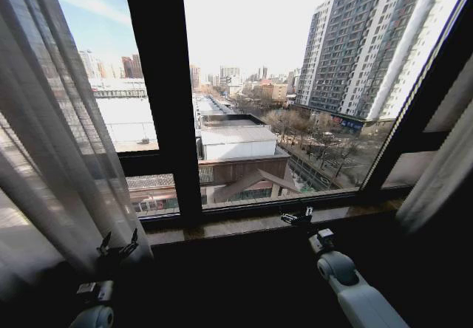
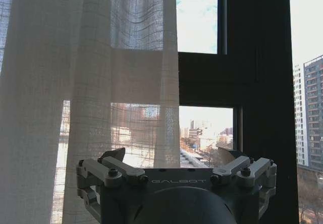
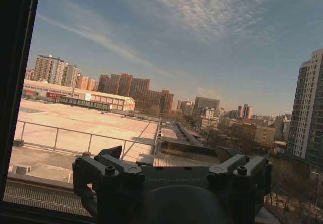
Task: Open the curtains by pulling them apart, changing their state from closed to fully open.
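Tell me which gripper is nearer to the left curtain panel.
Left. The left gripper sits at the left curtain panel's lower edge; the right gripper is by the window sill, well apart.

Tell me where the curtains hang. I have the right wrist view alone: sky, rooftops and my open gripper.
Observer: In the head view, the left curtain is bunched at the window's left side and the right curtain at its right edge, with bare glass between.
Operator: Place my right gripper.
Observer: The right gripper sits over the sill near the window's middle, apart from both curtains.
Operator: Report the left arm.
Observer: The left gripper is open at the left curtain's lower folds; its wrist view shows fabric just ahead.
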{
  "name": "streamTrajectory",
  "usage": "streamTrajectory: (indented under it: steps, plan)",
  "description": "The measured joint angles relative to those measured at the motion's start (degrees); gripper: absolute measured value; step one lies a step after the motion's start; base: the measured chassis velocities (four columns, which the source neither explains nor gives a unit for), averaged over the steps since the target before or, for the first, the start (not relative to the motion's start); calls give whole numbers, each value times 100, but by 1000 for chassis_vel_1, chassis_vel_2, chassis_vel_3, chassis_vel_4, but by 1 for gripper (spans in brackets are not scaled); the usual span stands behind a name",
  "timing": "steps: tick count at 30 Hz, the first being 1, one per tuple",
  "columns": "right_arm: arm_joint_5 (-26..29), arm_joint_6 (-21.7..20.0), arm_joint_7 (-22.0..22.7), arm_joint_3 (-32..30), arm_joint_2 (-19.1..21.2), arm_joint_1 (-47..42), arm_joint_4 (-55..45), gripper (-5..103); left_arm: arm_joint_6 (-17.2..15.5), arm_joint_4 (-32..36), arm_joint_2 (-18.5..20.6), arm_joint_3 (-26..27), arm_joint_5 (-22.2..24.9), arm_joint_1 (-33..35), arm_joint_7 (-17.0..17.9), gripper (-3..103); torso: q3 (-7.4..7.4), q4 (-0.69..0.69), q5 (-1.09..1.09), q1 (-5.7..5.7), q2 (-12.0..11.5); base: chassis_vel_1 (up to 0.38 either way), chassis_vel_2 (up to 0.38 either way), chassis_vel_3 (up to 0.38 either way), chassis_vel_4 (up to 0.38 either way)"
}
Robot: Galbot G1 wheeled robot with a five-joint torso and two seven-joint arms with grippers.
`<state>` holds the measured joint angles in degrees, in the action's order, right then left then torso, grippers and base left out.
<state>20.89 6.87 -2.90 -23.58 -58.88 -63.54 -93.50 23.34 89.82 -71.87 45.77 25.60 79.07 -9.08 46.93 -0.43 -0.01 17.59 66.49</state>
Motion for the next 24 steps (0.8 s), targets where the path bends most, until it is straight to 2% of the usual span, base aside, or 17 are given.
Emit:
streamTrajectory:
  steps: [24]
  plan:
    - [0,0,0,0,0,0,0,100,0,0,0,0,0,0,-1,100,0,-1,1,0,0,0,0,0,0]
